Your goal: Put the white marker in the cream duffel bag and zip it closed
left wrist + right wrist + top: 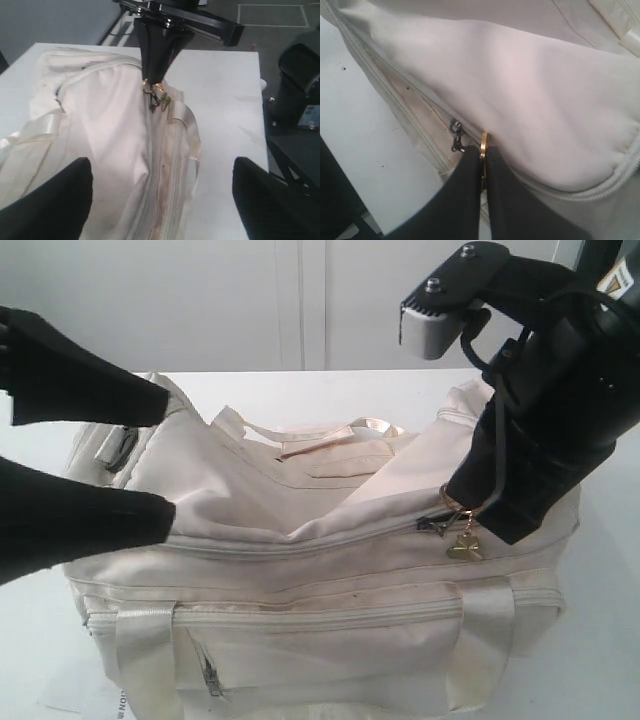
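White table (300, 385) lay under cream duffel bag (330, 540), my right gripper (481, 156) pinched tight on gold zipper ring (483, 138), my left gripper (168, 456) spread wide, empty, astride bag's end.

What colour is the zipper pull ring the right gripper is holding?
Gold; the zipper pull ring shows best in the right wrist view.

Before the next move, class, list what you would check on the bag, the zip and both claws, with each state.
1. Right claw shut on zip pull: ok.
2. Left claw gripping bag: not ok; it is open, with its fingers astride the bag's end.
3. Marker inside bag: cannot tell; not in view.
4. Zip fully closed: cannot tell.
5. Front handle clear of zip: ok; it hangs below.
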Available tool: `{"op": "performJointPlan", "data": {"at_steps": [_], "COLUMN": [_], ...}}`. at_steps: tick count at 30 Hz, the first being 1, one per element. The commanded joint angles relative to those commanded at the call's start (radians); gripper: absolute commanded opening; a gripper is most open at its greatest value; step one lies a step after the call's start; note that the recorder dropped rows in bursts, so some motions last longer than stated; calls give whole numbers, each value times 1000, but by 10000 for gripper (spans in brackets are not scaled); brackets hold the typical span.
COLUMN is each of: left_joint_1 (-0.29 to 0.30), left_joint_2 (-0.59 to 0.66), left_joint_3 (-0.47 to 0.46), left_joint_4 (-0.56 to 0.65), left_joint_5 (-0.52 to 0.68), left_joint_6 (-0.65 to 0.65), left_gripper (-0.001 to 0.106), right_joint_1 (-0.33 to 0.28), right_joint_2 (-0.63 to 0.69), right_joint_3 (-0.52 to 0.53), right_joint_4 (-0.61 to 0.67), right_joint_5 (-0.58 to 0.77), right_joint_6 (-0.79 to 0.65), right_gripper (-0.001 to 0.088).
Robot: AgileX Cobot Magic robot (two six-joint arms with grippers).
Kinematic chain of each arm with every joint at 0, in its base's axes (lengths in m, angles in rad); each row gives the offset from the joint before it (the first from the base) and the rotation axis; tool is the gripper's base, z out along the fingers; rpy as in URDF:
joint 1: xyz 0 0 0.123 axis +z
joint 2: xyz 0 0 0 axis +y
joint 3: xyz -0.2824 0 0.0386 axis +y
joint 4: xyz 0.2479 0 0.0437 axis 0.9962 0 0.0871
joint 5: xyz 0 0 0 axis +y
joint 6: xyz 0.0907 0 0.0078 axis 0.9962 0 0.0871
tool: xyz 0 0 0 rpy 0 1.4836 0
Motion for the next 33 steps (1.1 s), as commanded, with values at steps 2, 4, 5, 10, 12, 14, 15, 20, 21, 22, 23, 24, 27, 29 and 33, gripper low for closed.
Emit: {"op": "performJointPlan", "data": {"at_steps": [2, 4, 5, 10, 12, 14, 15, 20, 21, 22, 23, 24, 27, 29, 33], "left_joint_1": [-91, -182, -234, -434, -487, -494, -494, -494, -494, -494, -494, -494, -494, -494, -494], "left_joint_2": [42, 76, 96, 202, 261, 302, 311, 328, 348, 367, 390, 409, 450, 465, 463], "left_joint_3": [-11, -13, -13, -13, -19, -40, -48, -131, -140, -142, -142, -142, -142, -142, -140], "left_joint_4": [73, 127, 155, 251, 348, 355, 357, 374, 374, 377, 380, 380, 380, 380, 380], "left_joint_5": [-88, -178, -218, -455, -528, -585, -604, -642, -612, -607, -613, -618, -612, -614, -612], "left_joint_6": [-73, -105, -112, -209, -232, -292, -300, -300, -300, -300, -300, -300, -300, -300, -300], "left_gripper": [780, 780, 780, 780, 780, 780, 780, 780, 780, 780, 778, 765, 687, 572, 196], "right_joint_1": [0, 0, 0, 0, 0, 0, 0, 0, 0, 0, 0, 0, 0, 0, 0], "right_joint_2": [0, 0, 0, 0, 0, 0, 0, 0, 0, 0, 0, 0, 0, 0, 0], "right_joint_3": [0, 0, 0, 0, 0, 0, 0, 0, 0, 0, 0, 0, 0, 0, 0], "right_joint_4": [0, 0, 0, 0, 0, 0, 0, 0, 0, 0, 0, 0, 0, -2, -10], "right_joint_5": [0, 0, 0, 0, 0, 0, 0, 0, 0, 0, 0, 0, 0, 0, 0], "right_joint_6": [0, 0, 0, 8, 8, 8, 8, 8, 8, 8, 8, 12, 15, 15, 15], "right_gripper": [0, 0, 0, 0, 0, 0, 0, 0, 0, 0, 0, 0, 0, 0, 0]}}
